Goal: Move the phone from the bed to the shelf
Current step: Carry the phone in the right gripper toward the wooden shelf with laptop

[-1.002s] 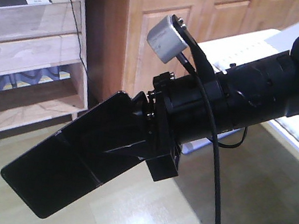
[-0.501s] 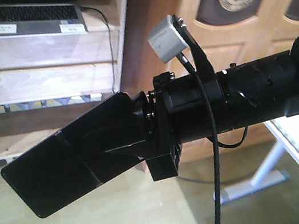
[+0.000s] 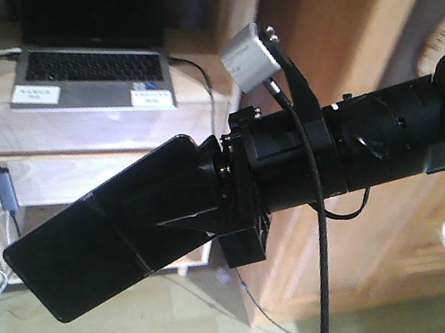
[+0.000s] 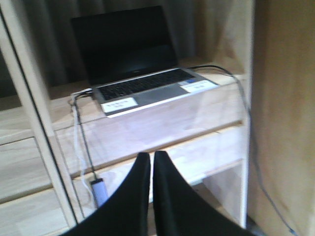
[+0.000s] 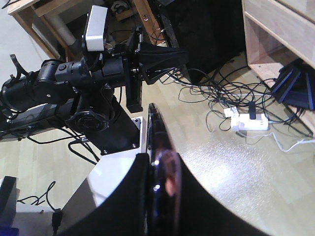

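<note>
— Right pincer [image 3: 199,201], front view: state?
— Clamped on the phone [image 3: 94,256]. The slab juts down-left out of the jaws, held by one end, in the air in front of the shelf [image 3: 73,183] and touching no board. A laptop [image 3: 91,79] occupies the upper board [image 3: 74,130], close to its front edge.
— Left wrist view?
— Left pincer [image 4: 151,177]: fingers drawn together, nothing between them. No bare strip of board runs ahead of the laptop. A cable [image 4: 236,83] drapes over the board's right edge.
— Right wrist view?
— Phone seen edge-on between the fingers, pinkish rim showing. Left arm [image 5: 74,83] well apart.
— Hazards?
— Judged: the end-grip leaves a long overhang, so the phone could pivot or slip. Its free corner may strike the board's front edge or the laptop. The cable could snag.
</note>
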Robot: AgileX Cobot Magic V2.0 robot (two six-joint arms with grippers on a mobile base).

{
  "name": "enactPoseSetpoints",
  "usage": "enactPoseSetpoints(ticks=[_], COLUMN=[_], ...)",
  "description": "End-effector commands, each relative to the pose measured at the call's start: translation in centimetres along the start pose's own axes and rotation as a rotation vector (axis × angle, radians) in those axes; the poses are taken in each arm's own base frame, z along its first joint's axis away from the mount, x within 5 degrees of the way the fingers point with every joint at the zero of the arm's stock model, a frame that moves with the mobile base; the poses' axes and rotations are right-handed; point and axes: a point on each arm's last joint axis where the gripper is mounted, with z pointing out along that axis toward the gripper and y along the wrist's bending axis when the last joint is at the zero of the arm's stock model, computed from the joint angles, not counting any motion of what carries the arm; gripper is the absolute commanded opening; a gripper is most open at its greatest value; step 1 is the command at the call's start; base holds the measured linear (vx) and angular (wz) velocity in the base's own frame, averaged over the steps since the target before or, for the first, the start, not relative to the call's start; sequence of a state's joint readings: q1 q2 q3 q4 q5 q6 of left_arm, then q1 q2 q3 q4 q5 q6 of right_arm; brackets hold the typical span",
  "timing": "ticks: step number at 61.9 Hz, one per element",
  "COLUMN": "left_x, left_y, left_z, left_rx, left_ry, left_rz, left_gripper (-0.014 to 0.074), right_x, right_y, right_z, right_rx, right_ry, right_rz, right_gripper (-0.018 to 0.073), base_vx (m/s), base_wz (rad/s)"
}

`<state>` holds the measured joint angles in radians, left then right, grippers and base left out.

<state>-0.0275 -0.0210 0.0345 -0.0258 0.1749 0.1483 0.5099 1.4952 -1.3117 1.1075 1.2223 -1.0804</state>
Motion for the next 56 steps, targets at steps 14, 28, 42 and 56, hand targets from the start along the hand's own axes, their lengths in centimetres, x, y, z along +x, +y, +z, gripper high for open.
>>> enactPoseSetpoints(ticks=[14,28,42,56], left_x=[-1.45,-1.45,-1.45,-1.45], left_y=[0.17,0.17,0.17,0.17], left_z=[-0.23,-0.23,-0.23,-0.23], left_rx=[-0.009,-0.009,-0.009,-0.009], left_ry=[-0.101,-0.101,-0.101,-0.101], left_rz=[-0.015,-0.015,-0.015,-0.015], left_gripper=[0.0001,0.0001,0.0001,0.0001], right_x=[-1.4,-1.4,-1.4,-1.4], right_y=[2.14,2.14,2.14,2.14], right_z=[-1.21,-1.21,-1.21,-1.21], right_rx=[-0.074,-0.074,-0.074,-0.074], right_ry=[-0.07,-0.07,-0.07,-0.07], right_rz=[-0.03,-0.03,-0.03,-0.03], right_gripper=[-0.0003,-0.0003,-0.0003,-0.0003], base_vx=[0.34,0.27,0.22,0.19], base_wz=[0.36,0.42,0.41,0.23])
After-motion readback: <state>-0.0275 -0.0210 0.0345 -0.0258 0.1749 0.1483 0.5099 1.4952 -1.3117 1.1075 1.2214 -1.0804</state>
